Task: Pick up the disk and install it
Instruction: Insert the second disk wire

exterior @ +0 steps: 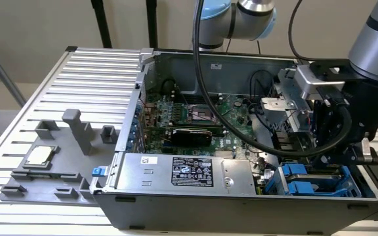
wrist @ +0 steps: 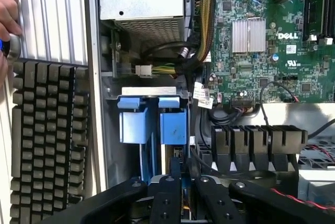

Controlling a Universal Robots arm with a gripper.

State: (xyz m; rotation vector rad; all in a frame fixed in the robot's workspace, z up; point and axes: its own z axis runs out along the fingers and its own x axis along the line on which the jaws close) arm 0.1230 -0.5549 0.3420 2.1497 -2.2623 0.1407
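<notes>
The disk [wrist: 173, 127] stands on edge in the drive bay [exterior: 350, 184] at the corner of the open computer case, its blue carrier tab facing the wrist camera beside a second blue tab [wrist: 131, 125]. My gripper [wrist: 184, 176] reaches down into this bay, its black fingers [wrist: 166, 195] close together on the disk's thin edge. In the exterior view the gripper [exterior: 332, 164] hangs low at the case's right end, just above the blue carriers [exterior: 302, 179].
The motherboard [exterior: 196, 115] and the silver power supply [exterior: 175, 172] fill the case. Cables [wrist: 207, 4] run close beside the bay. A grey fixture [exterior: 51, 162] with a small chip lies at the exterior view's left. A person's hand [wrist: 6, 9] rests beside a dark computer keyboard [wrist: 47, 140].
</notes>
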